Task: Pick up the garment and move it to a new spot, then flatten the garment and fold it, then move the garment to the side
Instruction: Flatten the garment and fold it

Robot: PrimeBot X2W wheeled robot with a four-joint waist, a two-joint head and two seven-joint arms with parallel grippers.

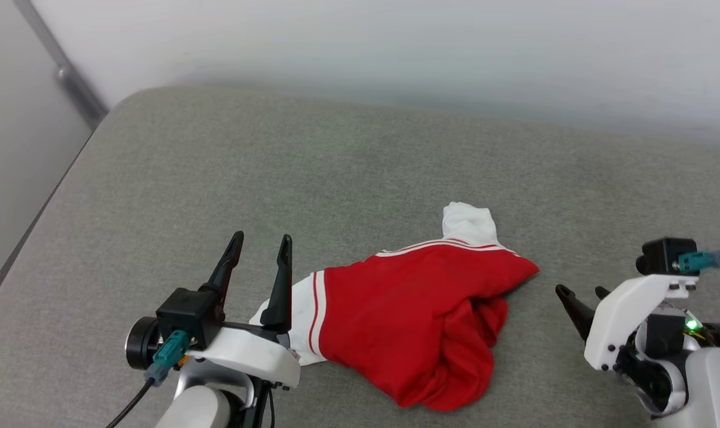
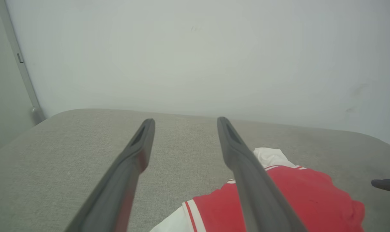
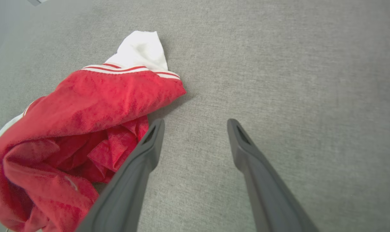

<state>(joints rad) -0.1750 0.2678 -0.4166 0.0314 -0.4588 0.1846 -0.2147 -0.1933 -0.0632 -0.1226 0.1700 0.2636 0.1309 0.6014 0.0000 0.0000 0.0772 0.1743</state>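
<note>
I read left gripper [image 1: 262,236] jaws spread wide, gripping nothing | garment [image 1: 407,309] lies crumpled on the grey padded surface [image 1: 276,166], red bulk just off that gripper's right finger | right gripper [image 1: 579,290] jaws parted too, nothing between them | garment sits left of its left finger, near but apart

In the head view, the garment [image 1: 407,309] is covered at its 8 o'clock corner by the left gripper [image 1: 262,236]. In the right wrist view it is cut off at 8 o'clock.
</note>
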